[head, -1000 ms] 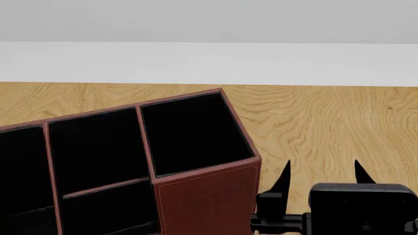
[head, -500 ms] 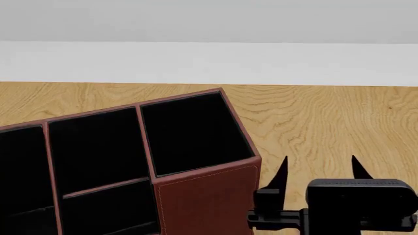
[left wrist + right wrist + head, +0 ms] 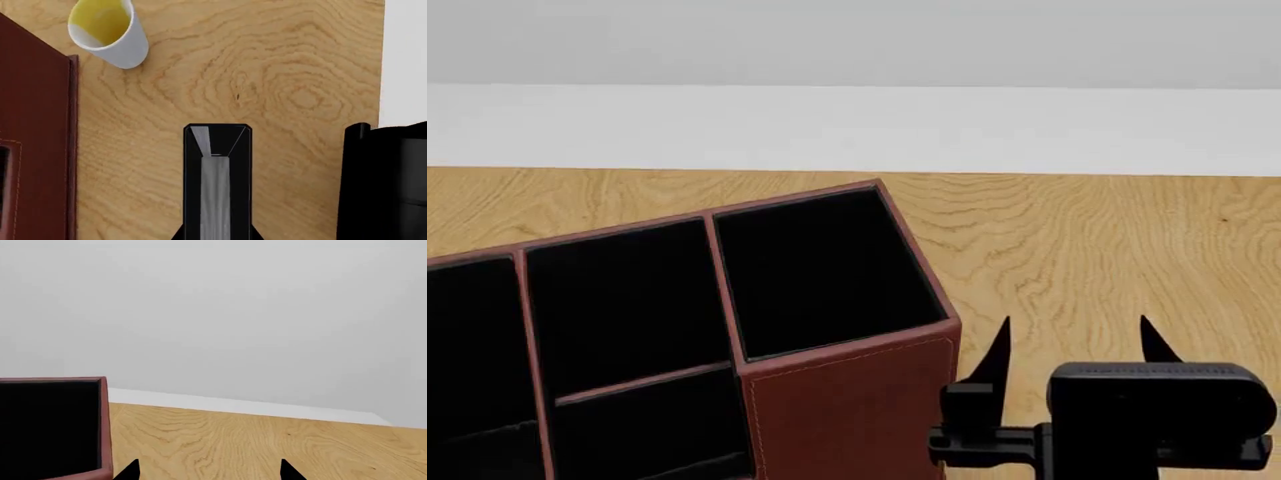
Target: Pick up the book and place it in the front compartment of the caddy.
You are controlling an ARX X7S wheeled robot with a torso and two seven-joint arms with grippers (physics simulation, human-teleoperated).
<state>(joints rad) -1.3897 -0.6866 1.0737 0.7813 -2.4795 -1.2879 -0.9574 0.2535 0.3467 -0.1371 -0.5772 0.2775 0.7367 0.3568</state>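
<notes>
1. The left gripper (image 3: 217,236) shows only in its own wrist view. Only small bits of its jaws show at the picture's edge. They seem to be pressed onto the book (image 3: 217,150), which sticks out from them, thin edge toward the camera.
2. The book hangs over the table (image 3: 267,75), near the caddy (image 3: 37,150) but not in it. So I think the picking up is done and the carrying is in hand.
3. In the head view the caddy (image 3: 841,400) has tall pockets at the back and lower ones nearer the robot. Next, I think, the book must go over a low front pocket, line up with it, and slide down.
4. A yellow-and-white cup (image 3: 110,30) stands upright just beside the caddy. It could get bumped.
5. A big dark shape (image 3: 387,185) sits near the book. I cannot tell what it is.
6. The right gripper (image 3: 1077,350) is close to the caddy's corner. Its jaws are spread wide, with nothing between them.
</notes>
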